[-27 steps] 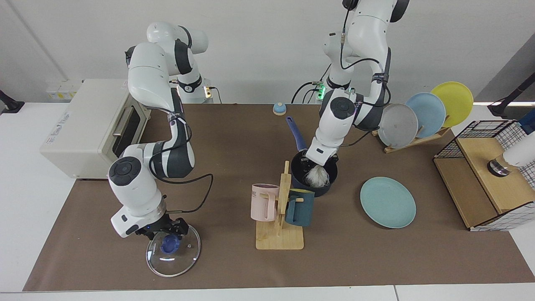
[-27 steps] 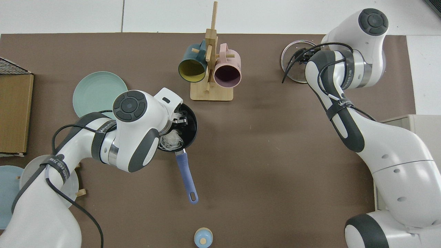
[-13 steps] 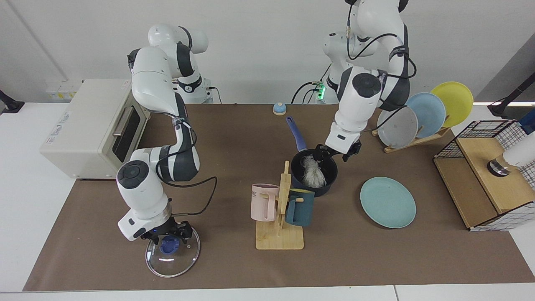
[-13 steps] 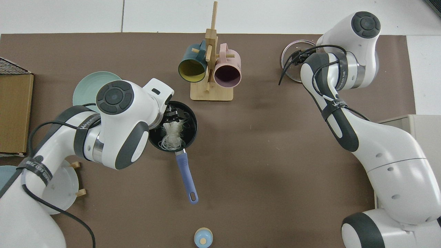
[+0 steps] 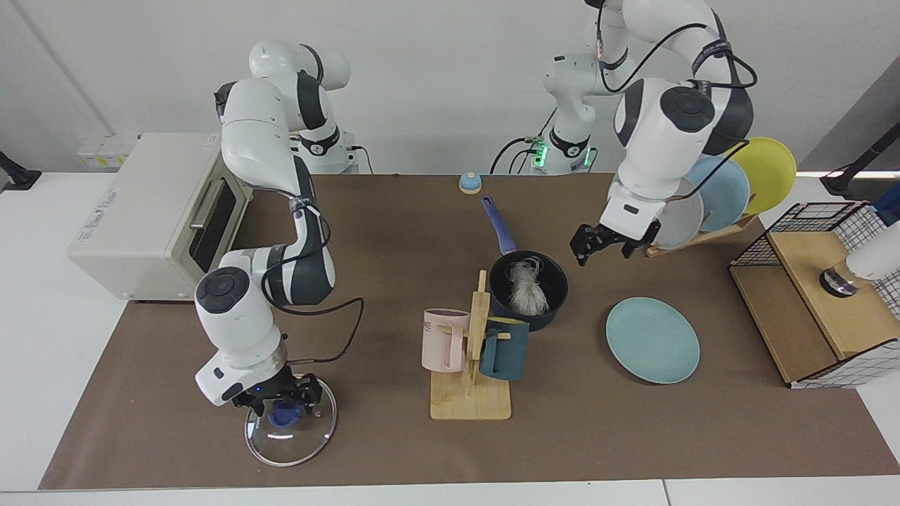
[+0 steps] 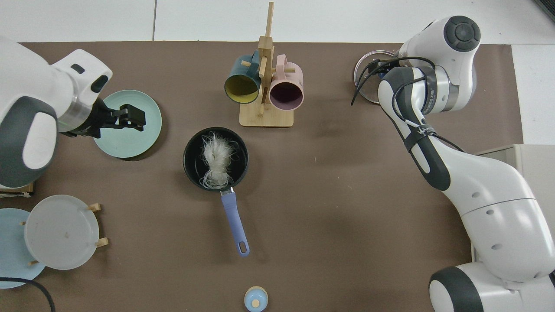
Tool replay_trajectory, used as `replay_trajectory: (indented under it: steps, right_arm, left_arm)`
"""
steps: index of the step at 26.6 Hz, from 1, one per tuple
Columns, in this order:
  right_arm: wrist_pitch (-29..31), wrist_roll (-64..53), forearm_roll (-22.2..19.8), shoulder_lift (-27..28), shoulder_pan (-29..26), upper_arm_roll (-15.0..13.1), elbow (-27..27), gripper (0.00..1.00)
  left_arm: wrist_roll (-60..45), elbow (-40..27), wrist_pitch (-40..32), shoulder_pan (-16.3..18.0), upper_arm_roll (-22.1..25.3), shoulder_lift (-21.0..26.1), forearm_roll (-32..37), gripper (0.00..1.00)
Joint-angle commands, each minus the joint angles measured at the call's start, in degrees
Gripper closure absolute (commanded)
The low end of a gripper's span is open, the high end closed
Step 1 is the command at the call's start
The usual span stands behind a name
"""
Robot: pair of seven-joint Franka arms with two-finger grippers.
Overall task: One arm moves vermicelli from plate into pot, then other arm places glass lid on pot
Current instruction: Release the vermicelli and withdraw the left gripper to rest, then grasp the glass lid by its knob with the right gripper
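- Vermicelli: lies inside the pot.
- Teal plate: bare, on the brown mat beside the pot.
- Left gripper: raised in the air beside the pot, fingers wide open, holding nothing.
- Right gripper: down at the blue knob of the glass lid; I cannot tell whether the fingers grip it.
- Glass lid: flat on the mat, well apart from the pot.

The left gripper has released the vermicelli in the pot, rising away
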Motion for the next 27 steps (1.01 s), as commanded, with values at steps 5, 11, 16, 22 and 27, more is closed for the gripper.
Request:
replay_trajectory:
  steps: [5, 11, 16, 22, 27]
  right_arm:
    - [2.0, -1.9, -0.4, 1.4, 0.1, -0.5, 1.9, 0.24]
    - [2.0, -1.9, -0.4, 1.2, 0.1, -0.5, 1.7, 0.76]
    - [1.8, -1.8, -0.4, 0.4, 0.2, -0.5, 1.5, 1.0]
    - [0.6, -1.1, 0.7, -4.6, 0.5, -0.1, -1.3, 1.0]
    - [-0.3, -0.4, 0.9, -14.0, 0.1, -0.1, -9.9, 1.0]
  left_arm:
    - [6.9, 0.4, -6.9, 0.1, 5.3, -5.5, -0.9, 0.0]
    - [7.0, 0.3, -8.7, -0.2, 5.9, -8.3, -0.7, 0.0]
    - [8.4, -0.4, -8.4, -1.6, 6.3, -9.6, -0.9, 0.0]
    - [13.3, -0.5, -8.9, -3.8, 9.2, -9.7, -0.9, 0.0]
    - [15.0, -0.4, -9.2, -3.3, 9.3, -10.0, -1.0, 0.0]
